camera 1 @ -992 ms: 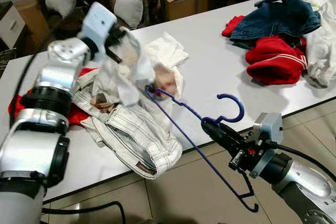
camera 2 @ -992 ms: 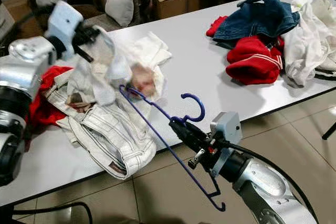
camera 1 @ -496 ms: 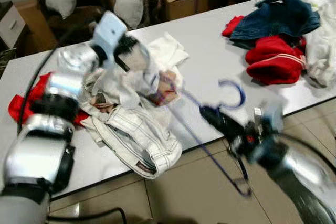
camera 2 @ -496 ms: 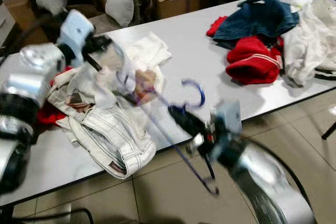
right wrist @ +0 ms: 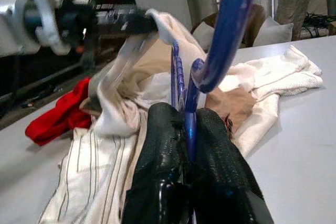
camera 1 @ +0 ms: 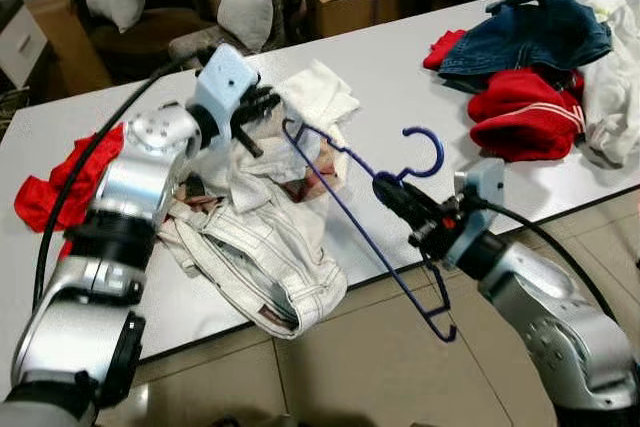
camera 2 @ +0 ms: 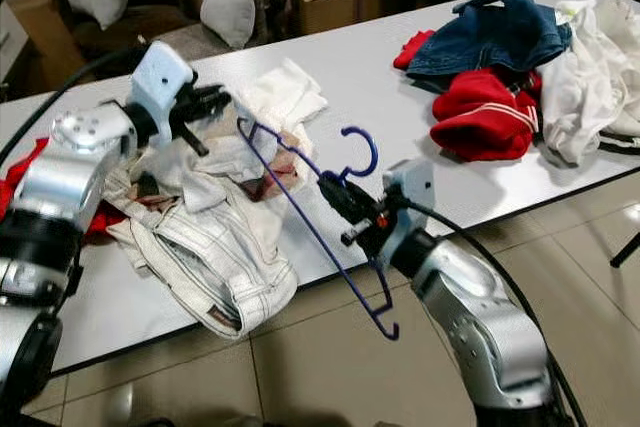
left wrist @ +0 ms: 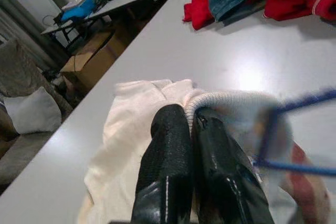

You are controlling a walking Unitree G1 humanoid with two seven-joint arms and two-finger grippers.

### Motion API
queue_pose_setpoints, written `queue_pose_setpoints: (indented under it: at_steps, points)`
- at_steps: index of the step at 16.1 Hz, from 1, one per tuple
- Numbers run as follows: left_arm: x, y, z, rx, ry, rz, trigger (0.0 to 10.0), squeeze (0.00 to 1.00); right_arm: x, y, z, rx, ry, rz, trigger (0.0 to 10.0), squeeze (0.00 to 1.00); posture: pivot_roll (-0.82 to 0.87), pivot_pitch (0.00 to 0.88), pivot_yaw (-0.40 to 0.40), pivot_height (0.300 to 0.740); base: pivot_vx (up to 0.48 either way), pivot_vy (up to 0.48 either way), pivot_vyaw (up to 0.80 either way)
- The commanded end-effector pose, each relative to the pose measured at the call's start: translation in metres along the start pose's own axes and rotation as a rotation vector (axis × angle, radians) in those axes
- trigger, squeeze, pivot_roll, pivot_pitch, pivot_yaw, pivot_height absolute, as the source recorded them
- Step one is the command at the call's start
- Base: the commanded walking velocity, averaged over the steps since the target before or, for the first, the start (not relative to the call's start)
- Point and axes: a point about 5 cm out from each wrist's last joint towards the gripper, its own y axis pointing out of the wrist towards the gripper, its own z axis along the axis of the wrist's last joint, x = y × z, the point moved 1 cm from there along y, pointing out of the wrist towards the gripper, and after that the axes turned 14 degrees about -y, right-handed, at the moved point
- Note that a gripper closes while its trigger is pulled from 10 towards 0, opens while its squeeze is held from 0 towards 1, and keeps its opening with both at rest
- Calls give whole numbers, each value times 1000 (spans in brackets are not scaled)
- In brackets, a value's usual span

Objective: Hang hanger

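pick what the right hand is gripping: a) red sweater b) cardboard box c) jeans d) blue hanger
d, the right hand is shut on the blue hanger just below its hook, over the table.

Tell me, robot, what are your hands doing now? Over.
Right hand shut on thin blue wire hanger. Left hand pinching cream knit top. Hanger tip at collar. Over.
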Motion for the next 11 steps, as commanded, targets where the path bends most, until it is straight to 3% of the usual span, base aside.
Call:
queue_pose_setpoints:
  at_steps: [1,2,3,4,5,7,8,9,10,11]
  points:
    - [0,-4,2,6,1,13,0,0,1,3,3,19,17,1,10000,0,-146,0,91,740,0,0,0]
    - [2,-5,-1,-4,9,22,4078,0,1,4,3,27,33,5,10000,0,-146,0,85,740,0,0,0]
    - [5,-7,-9,-31,36,35,10000,0,2,5,2,34,56,9,10000,0,-146,0,77,740,0,0,0]
    - [10,-11,-22,-68,36,32,10000,341,2,6,-1,34,80,13,10000,0,-147,0,73,740,0,0,0]
    - [11,-12,-25,-75,26,35,10000,1000,2,6,-2,33,84,12,10000,0,-147,0,71,740,0,0,0]
    - [15,-16,-36,-107,81,75,10000,1000,1,6,-2,43,108,16,10000,0,-144,0,63,740,0,0,0]
    - [15,-15,-44,-132,143,113,10000,925,0,7,-1,49,112,24,10000,0,-144,0,62,740,0,0,0]
    - [16,-15,-49,-145,168,134,10000,314,0,8,-1,52,113,29,10000,0,-146,0,64,740,0,0,0]
    - [15,-14,-53,-152,187,156,10000,0,-1,8,0,57,113,34,10000,0,-147,0,66,740,0,0,0]
    - [13,-14,-56,-160,221,180,10000,0,-1,8,1,62,114,38,10000,0,-149,0,68,740,0,0,0]
